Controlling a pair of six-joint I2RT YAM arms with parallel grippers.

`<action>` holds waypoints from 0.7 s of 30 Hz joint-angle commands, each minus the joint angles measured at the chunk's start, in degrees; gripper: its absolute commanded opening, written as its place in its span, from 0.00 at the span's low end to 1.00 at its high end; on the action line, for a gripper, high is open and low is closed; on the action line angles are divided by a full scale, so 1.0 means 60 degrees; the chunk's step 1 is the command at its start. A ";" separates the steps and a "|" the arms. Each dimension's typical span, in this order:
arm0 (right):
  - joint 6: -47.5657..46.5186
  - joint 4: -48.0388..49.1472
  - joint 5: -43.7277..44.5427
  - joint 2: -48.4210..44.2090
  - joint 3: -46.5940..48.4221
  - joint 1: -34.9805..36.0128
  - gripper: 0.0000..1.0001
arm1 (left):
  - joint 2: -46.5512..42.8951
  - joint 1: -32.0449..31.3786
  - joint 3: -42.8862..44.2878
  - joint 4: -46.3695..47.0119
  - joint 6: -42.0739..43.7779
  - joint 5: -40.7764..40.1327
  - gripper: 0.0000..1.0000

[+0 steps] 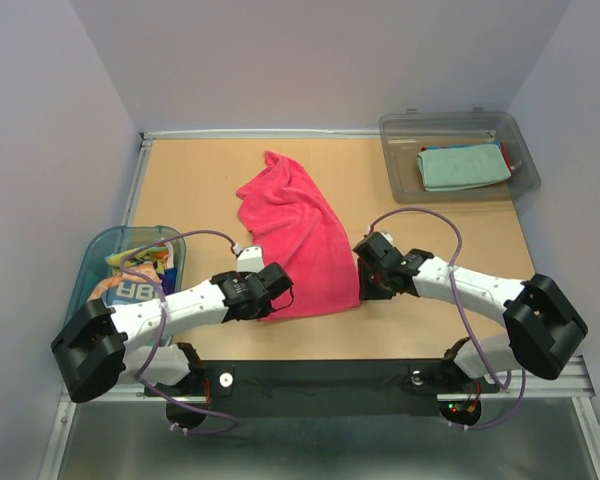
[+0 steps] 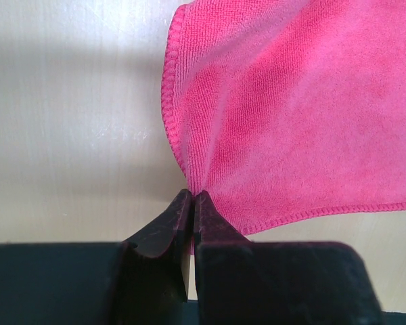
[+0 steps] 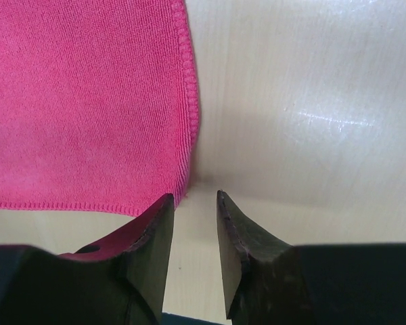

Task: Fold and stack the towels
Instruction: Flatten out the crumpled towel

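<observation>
A magenta pink towel lies spread and rumpled on the wooden table, running from the far middle toward the near edge. My left gripper is shut on its near left corner; in the left wrist view the cloth is pinched between the closed tips. My right gripper sits at the towel's near right corner. In the right wrist view it is open, with bare table between the fingers and the towel's hem just left of them. A folded teal towel lies in the grey bin.
The clear grey plastic bin stands at the back right. A blue-rimmed tub at the left edge holds a striped towel with letters and other cloth. Walls close in the table's far and side edges.
</observation>
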 commanded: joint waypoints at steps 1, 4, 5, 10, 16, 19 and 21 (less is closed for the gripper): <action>0.0221 0.0856 -0.0122 0.0148 -0.0150 0.0062 0.36 | -0.0402 -0.0066 -0.0027 -0.0380 -0.0119 -0.0330 0.08; 0.0207 0.1048 -0.0093 0.0279 -0.0165 0.0062 0.36 | -0.0403 -0.0052 0.0032 -0.0424 -0.0119 -0.0359 0.08; 0.0192 0.1077 -0.0122 0.0323 -0.0150 0.0062 0.36 | -0.0388 -0.0066 0.0018 -0.0424 -0.0119 -0.0345 0.08; 0.0031 0.1209 -0.0006 0.0922 0.0069 0.0179 0.36 | -0.0388 -0.0110 0.0003 -0.0336 -0.0133 -0.0301 0.08; 0.0118 0.1122 0.0522 0.2078 0.0347 0.0837 0.36 | -0.0505 -0.0154 -0.0070 -0.0336 -0.0177 -0.0286 0.08; 0.0236 0.0786 0.0932 0.2592 0.0786 0.1350 0.38 | -0.0578 -0.0169 -0.0041 -0.0395 -0.0192 -0.0301 0.08; 0.0251 0.0595 0.1078 0.3076 0.1152 0.1687 0.45 | -0.0622 -0.0169 -0.0027 -0.0424 -0.0221 -0.0301 0.08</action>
